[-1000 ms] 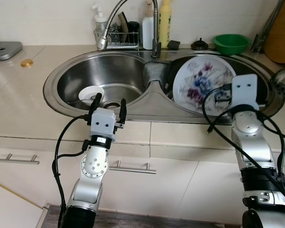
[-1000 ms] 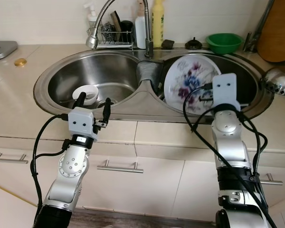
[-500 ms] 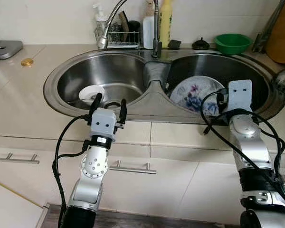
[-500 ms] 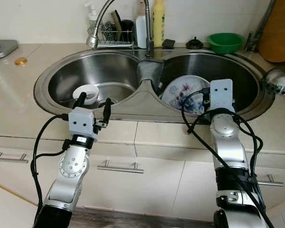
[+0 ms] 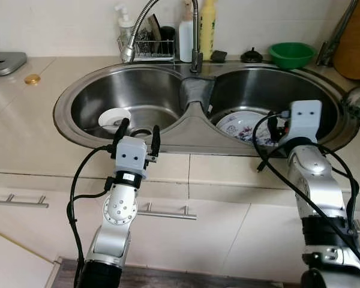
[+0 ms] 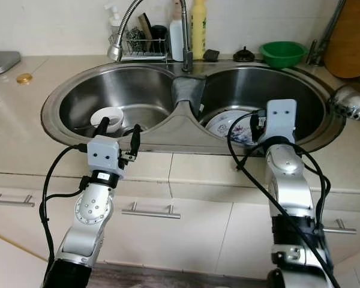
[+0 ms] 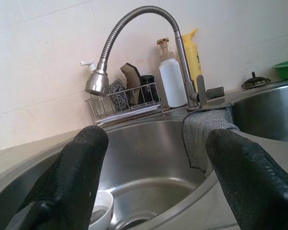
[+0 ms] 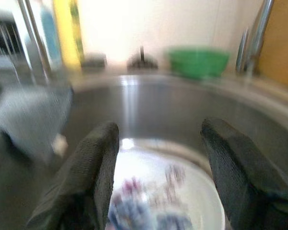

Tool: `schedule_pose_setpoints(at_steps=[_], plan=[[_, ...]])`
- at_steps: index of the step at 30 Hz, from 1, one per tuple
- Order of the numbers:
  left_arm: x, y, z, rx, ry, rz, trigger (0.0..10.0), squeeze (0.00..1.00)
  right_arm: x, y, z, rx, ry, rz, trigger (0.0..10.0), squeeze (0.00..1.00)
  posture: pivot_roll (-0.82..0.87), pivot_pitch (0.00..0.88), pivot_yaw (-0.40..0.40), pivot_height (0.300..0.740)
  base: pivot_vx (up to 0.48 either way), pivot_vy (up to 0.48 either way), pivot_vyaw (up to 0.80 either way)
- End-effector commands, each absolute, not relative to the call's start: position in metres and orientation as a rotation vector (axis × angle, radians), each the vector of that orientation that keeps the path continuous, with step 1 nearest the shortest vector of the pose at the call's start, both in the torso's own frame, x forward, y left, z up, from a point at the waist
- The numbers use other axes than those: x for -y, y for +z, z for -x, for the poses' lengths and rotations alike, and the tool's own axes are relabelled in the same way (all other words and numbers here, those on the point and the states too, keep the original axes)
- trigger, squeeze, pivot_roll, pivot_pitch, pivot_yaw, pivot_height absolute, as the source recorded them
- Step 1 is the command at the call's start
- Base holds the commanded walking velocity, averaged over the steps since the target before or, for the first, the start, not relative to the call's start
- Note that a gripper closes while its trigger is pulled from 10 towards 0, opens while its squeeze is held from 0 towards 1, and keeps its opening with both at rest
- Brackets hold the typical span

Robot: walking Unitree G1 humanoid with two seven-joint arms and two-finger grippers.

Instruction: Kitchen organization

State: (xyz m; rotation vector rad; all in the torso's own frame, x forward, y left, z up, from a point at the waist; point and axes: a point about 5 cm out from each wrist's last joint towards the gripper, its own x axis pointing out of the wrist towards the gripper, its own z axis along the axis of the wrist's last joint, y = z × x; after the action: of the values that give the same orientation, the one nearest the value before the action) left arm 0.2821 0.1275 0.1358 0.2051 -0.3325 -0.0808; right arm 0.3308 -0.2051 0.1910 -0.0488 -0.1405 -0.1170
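Both arms reach toward the sink: right gripper, fingers wide, above the plate; left gripper, fingers wide, at its front rim.

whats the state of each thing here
plate: lying flat in right basin
left claw: open, empty, at sink's front edge
right claw: open, empty, over plate
cup: upright in left basin
cloth: draped over divider
green bowl: upright on counter
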Motion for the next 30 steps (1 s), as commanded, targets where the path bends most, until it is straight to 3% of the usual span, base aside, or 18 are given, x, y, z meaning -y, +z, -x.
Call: schedule_pose_setpoints(at_steps=[1,2,3,11,30], plan=[[-0.129,0.134,-0.282,0.317,-0.073,-0.198,10.0,0.00,0.199,0.208,-0.323,0.253,-0.088,0.041,10.0,1.00,-0.16,0.000,0.024,0.740,0.000,0.000,0.00],[-0.129,0.134,-0.281,0.316,-0.074,-0.198,10.0,0.00,0.195,0.210,-0.319,0.272,-0.077,0.067,10.0,0.72,-0.16,0.000,0.021,0.740,0.000,0.270,0.00],[-0.130,0.134,-0.281,0.315,-0.075,-0.198,10.0,0.00,0.189,0.213,-0.314,0.292,-0.052,0.083,10.0,0.00,-0.16,0.000,0.021,0.740,0.000,0.480,0.00],[-0.128,0.134,-0.279,0.316,-0.088,-0.197,10.0,0.00,0.156,0.200,-0.294,0.329,0.110,0.208,10.0,0.00,-0.16,0.000,0.014,0.740,0.000,0.480,0.00],[-0.128,0.133,-0.276,0.315,-0.080,-0.190,10.0,0.00,0.159,0.187,-0.289,0.285,0.114,0.290,10.0,0.00,-0.16,0.000,0.008,0.740,0.000,0.480,-0.05]])
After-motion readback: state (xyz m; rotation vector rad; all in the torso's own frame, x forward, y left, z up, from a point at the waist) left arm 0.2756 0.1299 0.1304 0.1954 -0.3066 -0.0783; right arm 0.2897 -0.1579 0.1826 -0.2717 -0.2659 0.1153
